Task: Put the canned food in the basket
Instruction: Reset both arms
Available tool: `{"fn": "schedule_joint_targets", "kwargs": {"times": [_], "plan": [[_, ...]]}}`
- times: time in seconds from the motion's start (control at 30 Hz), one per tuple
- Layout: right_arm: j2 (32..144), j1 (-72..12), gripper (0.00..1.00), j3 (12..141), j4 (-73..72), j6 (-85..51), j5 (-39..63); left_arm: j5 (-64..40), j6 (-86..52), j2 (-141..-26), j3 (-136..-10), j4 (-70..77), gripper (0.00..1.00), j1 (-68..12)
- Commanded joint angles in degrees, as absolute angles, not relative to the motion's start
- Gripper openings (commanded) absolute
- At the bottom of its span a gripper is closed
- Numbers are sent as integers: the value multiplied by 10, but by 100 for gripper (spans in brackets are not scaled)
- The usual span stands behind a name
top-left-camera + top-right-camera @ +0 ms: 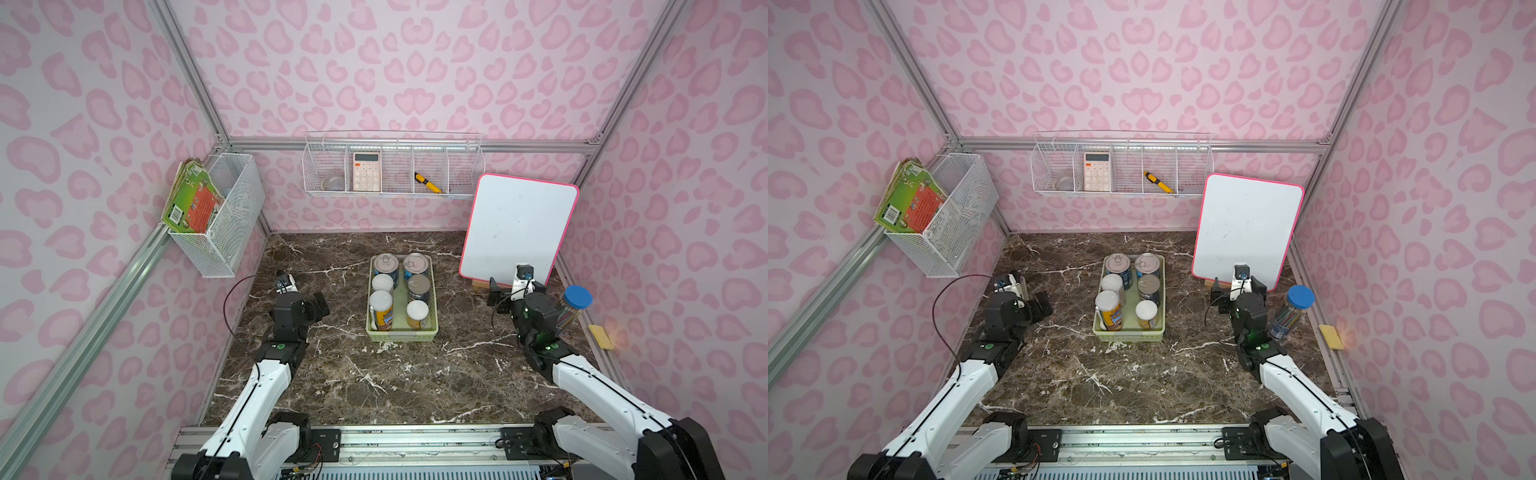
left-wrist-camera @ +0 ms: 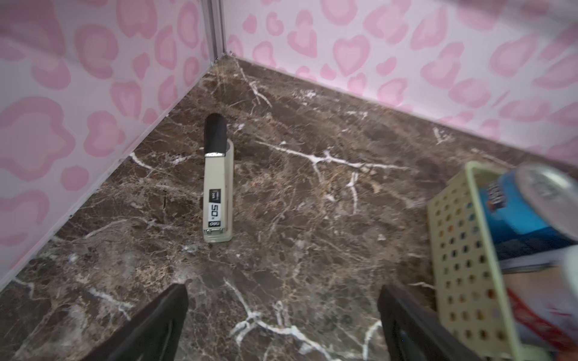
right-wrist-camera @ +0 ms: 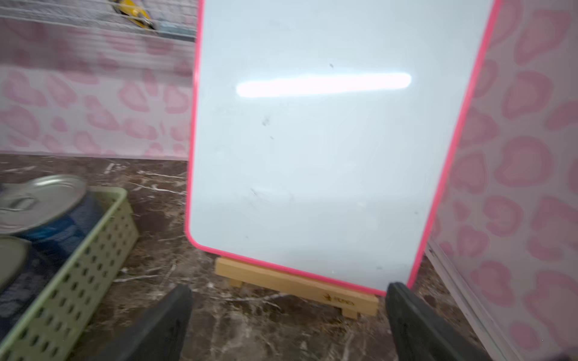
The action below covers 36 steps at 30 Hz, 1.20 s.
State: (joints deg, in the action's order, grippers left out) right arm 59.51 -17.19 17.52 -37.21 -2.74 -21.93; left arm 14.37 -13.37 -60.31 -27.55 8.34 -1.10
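Six cans [image 1: 419, 287] stand upright inside the green basket [image 1: 400, 335] mid-table, between the two grippers and touching neither. The left gripper [image 2: 283, 297], fingers wide apart and empty, is well above the table to the basket's left, pointing at a stapler [image 2: 217, 187] near the back corner. The right gripper [image 3: 291, 290], fingers likewise spread and empty, faces the whiteboard [image 3: 312, 156] on its wooden stand [image 3: 297, 286], with the pencil tube [image 1: 575, 307] just beside that arm.
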Motion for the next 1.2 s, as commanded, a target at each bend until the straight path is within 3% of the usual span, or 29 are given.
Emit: {"fn": "schedule_joint_targets", "kwargs": {"times": [0.0,0.13,0.23,0.4,0.53,1.17], "plan": [[612,-138,99,109,-626,4,-283,175,-84,-658,-279,222,99,5],[639,-94,99,62,-652,-1,-239,165,-55,-729,-248,329,99,12],[714,-47,99,-6,-832,-29,-197,147,-37,-791,-240,400,99,14],[936,-17,100,-9,-1074,-37,-141,136,-30,-898,-209,556,99,21],[869,-14,100,60,-843,-59,-161,82,-41,-901,-239,494,99,45],[898,-19,100,97,-819,-40,-155,58,-50,-894,-247,468,99,58]]}}
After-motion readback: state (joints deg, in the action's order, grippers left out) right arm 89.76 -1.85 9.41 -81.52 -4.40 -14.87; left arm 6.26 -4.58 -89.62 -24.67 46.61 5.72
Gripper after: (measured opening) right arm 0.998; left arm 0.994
